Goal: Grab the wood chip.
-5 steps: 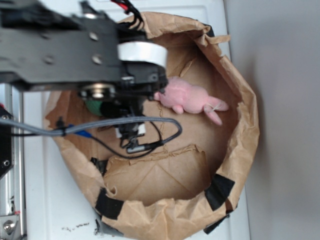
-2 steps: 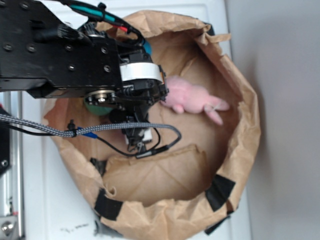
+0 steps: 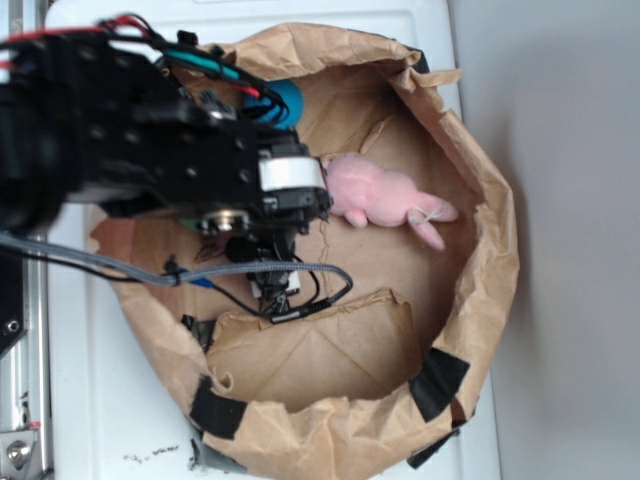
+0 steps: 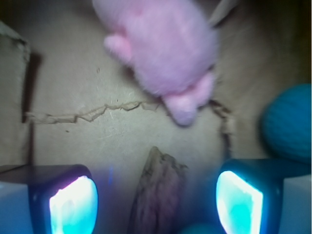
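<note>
The gripper (image 4: 156, 197) stood wide open, its two glowing fingers (image 4: 73, 202) set well apart and empty. The wood chip (image 4: 157, 192) lay flat on the brown paper floor between them, touching neither. Beyond it rested a pink plush toy (image 4: 163, 48); a blue ball (image 4: 288, 124) sat beside the right-hand finger. A paper bag wall (image 3: 480, 180) enclosed everything.

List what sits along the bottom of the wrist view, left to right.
Left finger pad → wood chip → right finger pad; the teal ball sits above it at the right edge.
</note>
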{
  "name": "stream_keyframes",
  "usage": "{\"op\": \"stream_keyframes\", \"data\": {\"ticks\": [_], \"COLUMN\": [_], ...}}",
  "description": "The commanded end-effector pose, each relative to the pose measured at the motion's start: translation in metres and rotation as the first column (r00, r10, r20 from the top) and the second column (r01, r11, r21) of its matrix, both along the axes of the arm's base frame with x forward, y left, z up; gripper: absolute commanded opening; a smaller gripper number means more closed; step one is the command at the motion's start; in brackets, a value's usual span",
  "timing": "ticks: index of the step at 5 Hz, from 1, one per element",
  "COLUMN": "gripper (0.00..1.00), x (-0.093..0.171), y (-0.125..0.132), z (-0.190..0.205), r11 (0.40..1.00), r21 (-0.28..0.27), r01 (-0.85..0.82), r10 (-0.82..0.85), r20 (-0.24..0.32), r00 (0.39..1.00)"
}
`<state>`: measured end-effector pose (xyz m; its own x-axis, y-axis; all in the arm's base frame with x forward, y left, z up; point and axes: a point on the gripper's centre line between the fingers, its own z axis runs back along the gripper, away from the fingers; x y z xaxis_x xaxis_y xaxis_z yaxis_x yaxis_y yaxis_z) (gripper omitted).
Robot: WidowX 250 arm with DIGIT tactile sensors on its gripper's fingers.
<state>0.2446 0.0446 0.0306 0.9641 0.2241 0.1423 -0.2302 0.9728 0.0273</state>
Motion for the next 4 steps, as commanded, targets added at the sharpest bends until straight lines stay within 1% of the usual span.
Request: {"op": "stream_keyframes", "data": {"ticks": [1,2,3,4], "gripper": [0.0,0.0,0.0,0.0], "x": [0.001,-0.015,-0.019,-0.024], "y": [-0.013,-0.023,-0.024,-0.023], "z": [-0.006,-0.013,-0.003,0.018], "r11": [1.0,0.998,0.998,1.0], "r21": [0.022,0.055,0.051,0.009], "r01": [0.013,0.037,0.026,0.022], "r10": [-0.014,-0.039,-0.029,-0.022], "r20": [0.017,0.031,0.063,0.104], "r00": [1.0,0.999,0.998,0.994]}}
